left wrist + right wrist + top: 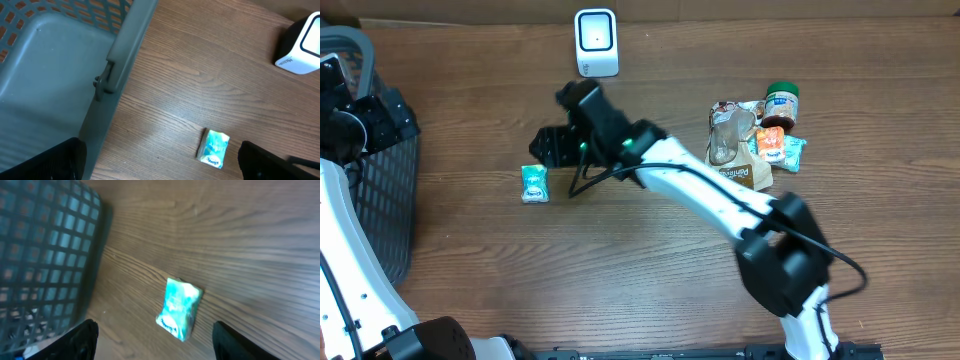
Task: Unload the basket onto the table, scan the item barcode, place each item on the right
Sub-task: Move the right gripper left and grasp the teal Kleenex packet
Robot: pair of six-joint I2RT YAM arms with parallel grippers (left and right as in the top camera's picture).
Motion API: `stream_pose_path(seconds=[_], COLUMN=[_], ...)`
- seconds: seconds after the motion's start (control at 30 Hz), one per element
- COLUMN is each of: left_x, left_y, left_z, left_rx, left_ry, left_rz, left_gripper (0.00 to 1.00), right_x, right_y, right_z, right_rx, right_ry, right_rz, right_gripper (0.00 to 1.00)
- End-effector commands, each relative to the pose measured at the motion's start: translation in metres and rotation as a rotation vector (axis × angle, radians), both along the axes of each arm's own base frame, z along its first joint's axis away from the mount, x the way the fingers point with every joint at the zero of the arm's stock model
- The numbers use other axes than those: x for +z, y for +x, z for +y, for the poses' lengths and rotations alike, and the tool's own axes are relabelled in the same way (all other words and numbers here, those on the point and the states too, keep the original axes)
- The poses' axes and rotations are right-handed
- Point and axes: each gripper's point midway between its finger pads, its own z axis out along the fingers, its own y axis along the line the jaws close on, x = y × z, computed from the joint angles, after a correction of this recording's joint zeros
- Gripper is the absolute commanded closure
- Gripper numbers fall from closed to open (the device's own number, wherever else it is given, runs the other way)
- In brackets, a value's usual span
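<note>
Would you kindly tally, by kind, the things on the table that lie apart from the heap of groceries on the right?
Mesh basket: 1
Barcode scanner: 1
Teal packet: 1
Total: 3

Brown wood-grain table (pixel 470 290) w/ darker streaks, fills nearly the whole overhead view, matte top, soft even light, faint shadows only, paler tan strip (pixel 770 6) beyond far edge at top, dark grey plastic mesh basket (pixel 395 200) at left side.
</note>
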Motion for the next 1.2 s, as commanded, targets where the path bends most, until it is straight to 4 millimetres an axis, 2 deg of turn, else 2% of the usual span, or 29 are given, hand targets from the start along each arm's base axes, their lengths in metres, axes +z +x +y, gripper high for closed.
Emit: stream_pose_path(seconds=[0.0,0.13,0.23,0.37,0.5,0.6,0.77,1.03,1.17], left_x=[0.009,0.009,0.009,0.009,0.009,0.009,0.009,0.009,0.009], left_y=[0.002,0.002,0.002,0.002,0.002,0.002,0.002,0.002,0.002], left_z=[-0.001,-0.001,-0.001,-0.001,-0.001,-0.001,-0.001,-0.001,-0.001], left_rx=[0.001,0.001,0.001,0.001,0.001,0.001,0.001,0.001,0.001], left_ry=[-0.001,-0.001,-0.001,-0.001,-0.001,-0.001,-0.001,-0.001,-0.001], left_rz=[-0.027,-0.027,-0.027,-0.027,-0.027,-0.027,-0.027,-0.027,-0.027], left_gripper=[0.0,0.0,0.0,0.0,0.01,0.0,0.01,0.0,0.0], right_x=[-0.044,-0.079,-0.094,-0.096,-0.093,-0.099,-0.117,-0.122,-0.126], right_y=[0.004,-0.001,-0.003,-0.005,-0.004,-0.005,-0.011,-0.014,-0.017], right_z=[0.008,0.018,0.023,0.031,0.043,0.047,0.047,0.044,0.04], right_rx=[-0.028,0.006,0.016,0.027,0.028,0.016,0.008,0.004,0.003], right_ry=[-0.042,-0.078,-0.085,-0.068,-0.032,-0.022,-0.041,-0.066,-0.088], right_rz=[0.038,0.062,0.068,0.052,0.029,0.043,0.08,0.088,0.104], right_gripper=[0.33,0.33,0.34,0.35,0.44,0.48,0.52,0.64,0.75])
